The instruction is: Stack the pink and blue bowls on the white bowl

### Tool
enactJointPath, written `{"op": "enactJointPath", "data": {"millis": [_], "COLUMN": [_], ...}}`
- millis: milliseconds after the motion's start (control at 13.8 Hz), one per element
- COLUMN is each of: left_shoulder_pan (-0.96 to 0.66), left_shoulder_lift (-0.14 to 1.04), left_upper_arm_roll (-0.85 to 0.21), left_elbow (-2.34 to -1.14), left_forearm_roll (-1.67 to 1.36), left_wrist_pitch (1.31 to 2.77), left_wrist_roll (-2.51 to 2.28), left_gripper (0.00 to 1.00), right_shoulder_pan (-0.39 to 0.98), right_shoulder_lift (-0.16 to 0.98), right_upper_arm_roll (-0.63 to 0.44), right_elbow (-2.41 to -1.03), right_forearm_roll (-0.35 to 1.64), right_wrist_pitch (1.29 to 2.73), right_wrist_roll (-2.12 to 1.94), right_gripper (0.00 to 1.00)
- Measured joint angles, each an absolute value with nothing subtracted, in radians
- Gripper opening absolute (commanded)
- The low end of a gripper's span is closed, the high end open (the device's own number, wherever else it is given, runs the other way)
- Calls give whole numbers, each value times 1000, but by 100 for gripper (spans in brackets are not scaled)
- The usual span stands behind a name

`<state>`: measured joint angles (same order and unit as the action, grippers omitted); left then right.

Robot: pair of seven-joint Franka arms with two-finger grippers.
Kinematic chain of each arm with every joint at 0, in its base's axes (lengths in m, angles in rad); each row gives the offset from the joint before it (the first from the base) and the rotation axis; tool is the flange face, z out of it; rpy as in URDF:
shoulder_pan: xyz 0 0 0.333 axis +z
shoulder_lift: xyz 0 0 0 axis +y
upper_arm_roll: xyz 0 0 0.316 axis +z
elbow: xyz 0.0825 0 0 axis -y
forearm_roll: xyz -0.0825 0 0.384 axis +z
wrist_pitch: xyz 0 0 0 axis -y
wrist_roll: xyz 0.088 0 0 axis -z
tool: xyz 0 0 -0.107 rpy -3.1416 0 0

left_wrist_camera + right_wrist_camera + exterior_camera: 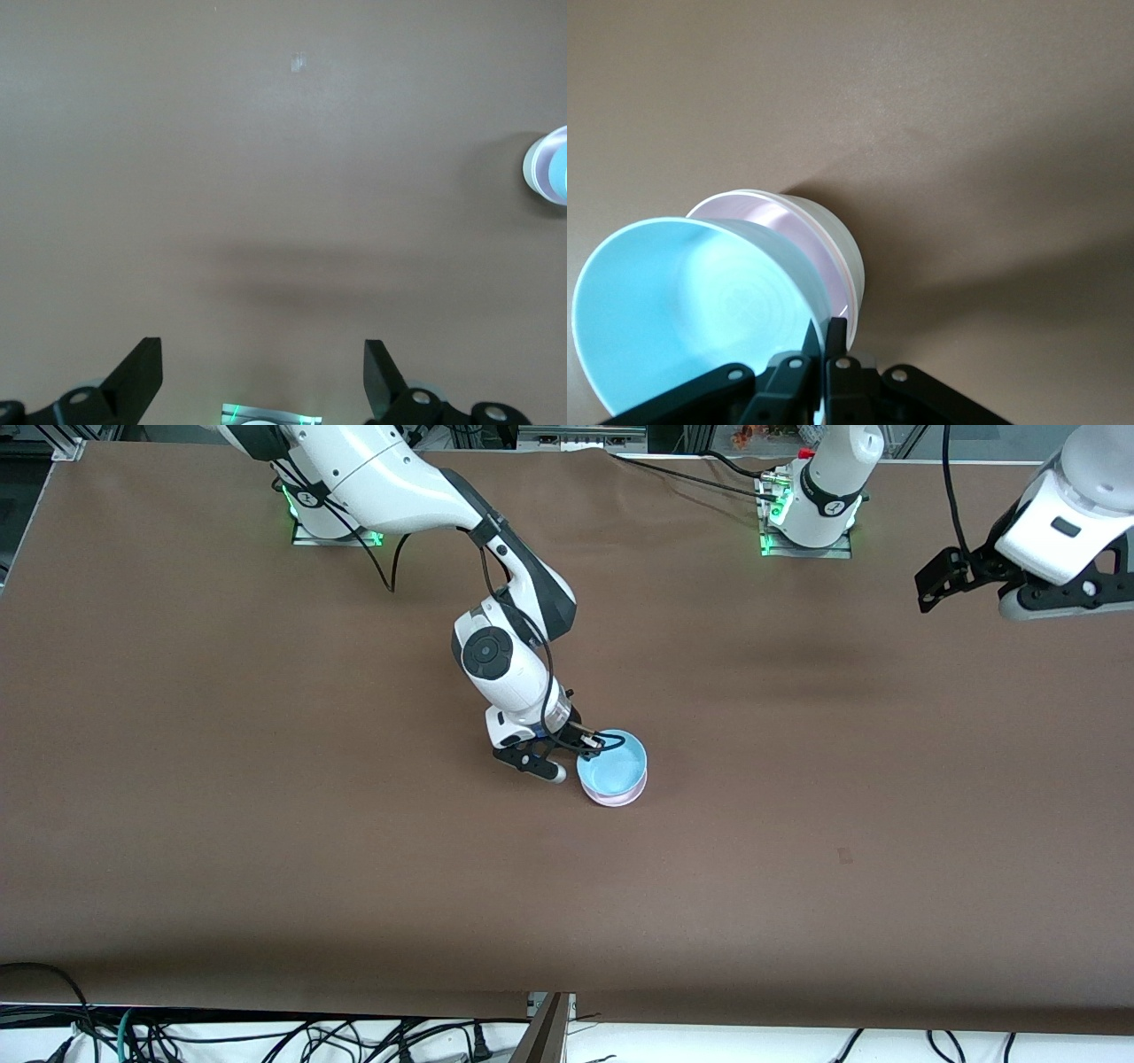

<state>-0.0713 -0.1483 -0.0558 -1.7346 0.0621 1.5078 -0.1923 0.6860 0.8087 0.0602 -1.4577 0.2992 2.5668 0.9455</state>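
Three bowls sit nested mid-table: blue bowl (691,301) tilted in pink bowl (799,232), white bowl (833,232) under them. Right gripper (819,341) pinches the blue rim. Left gripper (264,376) waits wide open, empty, over the table (266,850).

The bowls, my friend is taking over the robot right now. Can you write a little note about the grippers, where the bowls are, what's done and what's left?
Right gripper: shut on the rim of the blue bowl, holding it tilted over the stack in the middle of the table.
Left gripper: open, empty, waiting in the air over the left arm's end of the table.
Pink bowl: already nested in the white bowl, which stands on the table.
Done: pink on white, and blue brought to the stack.
Left: blue seems not fully seated, so probably lower it flat into the pink bowl, open the right gripper and pull away.
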Motion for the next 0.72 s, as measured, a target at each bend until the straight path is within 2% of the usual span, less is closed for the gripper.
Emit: {"op": "enactJointPath", "data": {"millis": [145, 217, 290, 362, 435, 725], "left_shoulder_pan": [-71, -71, -72, -73, -78, -89], "left_shoulder_lift": [-163, -164, -162, -155, -145, -84], "left_upper_arm_roll": [-52, -45, -40, -38, -38, -37], "left_elbow": [-1735, -1735, -1736, -1739, -1738, -1714], "left_forearm_roll": [43, 21, 10, 5, 4, 3], "left_wrist_pitch": [1500, 1500, 1502, 1512, 1529, 1616], "left_wrist_roll": [-120, -98, -86, -79, -76, -74], "left_gripper": [100, 100, 100, 100, 100, 100], "right_shoulder_pan": [686, 686, 686, 686, 686, 686], "right_shoulder_lift": [809, 810, 811, 812, 814, 818], "right_upper_arm_roll": [59, 59, 59, 59, 59, 59], "right_elbow": [-1458, -1458, -1457, -1457, -1456, -1450], "right_forearm_roll": [299, 299, 299, 299, 299, 280], "right_wrist_pitch": [2567, 2567, 2567, 2567, 2567, 2567], "right_wrist_roll": [945, 945, 945, 945, 945, 945], "right_gripper": [0, 6, 36, 87, 100, 100]}}
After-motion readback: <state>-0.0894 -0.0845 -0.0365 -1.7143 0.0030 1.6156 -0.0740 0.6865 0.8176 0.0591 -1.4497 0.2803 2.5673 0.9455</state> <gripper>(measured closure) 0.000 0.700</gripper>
